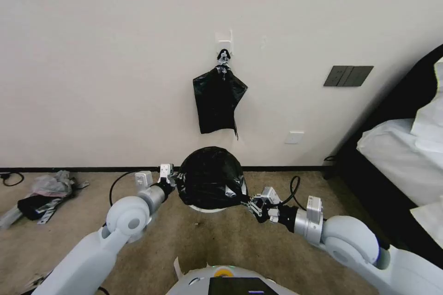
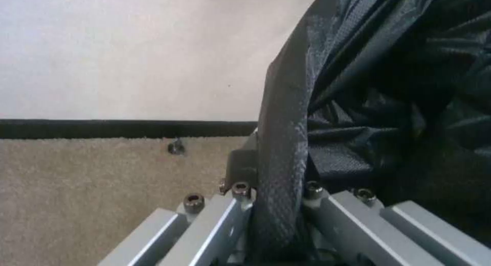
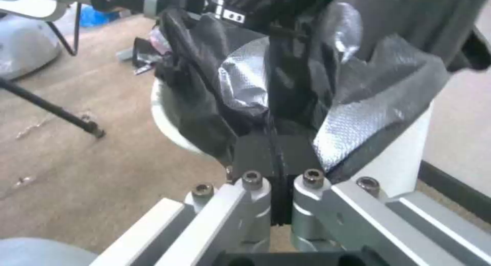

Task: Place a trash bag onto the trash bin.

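Trash bag (image 1: 210, 177) spread over trash bin (image 1: 207, 209) on carpet near wall. Left gripper (image 1: 174, 179) clenched on bag's left edge, right gripper (image 1: 249, 202) on right edge. Bed (image 1: 397, 147) far right.

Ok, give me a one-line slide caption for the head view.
Left gripper and right gripper each pinch the black trash bag, stretched over the white trash bin.

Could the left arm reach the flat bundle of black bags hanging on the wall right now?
Probably not: the left pincer is shut on the thin black plastic trash bag, well below the bundle.
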Motion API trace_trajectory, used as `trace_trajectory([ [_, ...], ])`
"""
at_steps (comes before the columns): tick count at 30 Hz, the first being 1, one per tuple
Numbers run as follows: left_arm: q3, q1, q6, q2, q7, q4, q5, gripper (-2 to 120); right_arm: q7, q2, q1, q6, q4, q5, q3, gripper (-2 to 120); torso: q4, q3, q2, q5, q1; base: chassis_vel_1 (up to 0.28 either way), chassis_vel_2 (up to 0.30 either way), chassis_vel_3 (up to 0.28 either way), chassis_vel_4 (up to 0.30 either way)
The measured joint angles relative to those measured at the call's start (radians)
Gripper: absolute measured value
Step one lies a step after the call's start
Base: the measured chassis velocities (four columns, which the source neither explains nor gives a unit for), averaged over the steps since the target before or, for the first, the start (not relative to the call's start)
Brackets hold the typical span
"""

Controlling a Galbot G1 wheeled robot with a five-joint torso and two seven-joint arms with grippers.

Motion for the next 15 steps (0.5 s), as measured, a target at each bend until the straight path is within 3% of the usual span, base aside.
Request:
trace_trajectory([
  [11,-0.006,-0.032,0.002,0.004,-0.045,0.017,-0.079,1,-0.011,0.044,-0.058,0.092,-0.007,-0.033,-0.006,0,0.0000,0.000,0.000,0.0001,0.000,0.000,0.000,0.000,0.000],
  [15,-0.005,-0.044,0.003,0.000,-0.066,0.018,-0.104,1,-0.046,0.051,-0.079,0.182,-0.017,-0.141,-0.012,0,0.0001,0.000,0.000,0.0000,0.000,0.000,0.000,0.000,0.000],
])
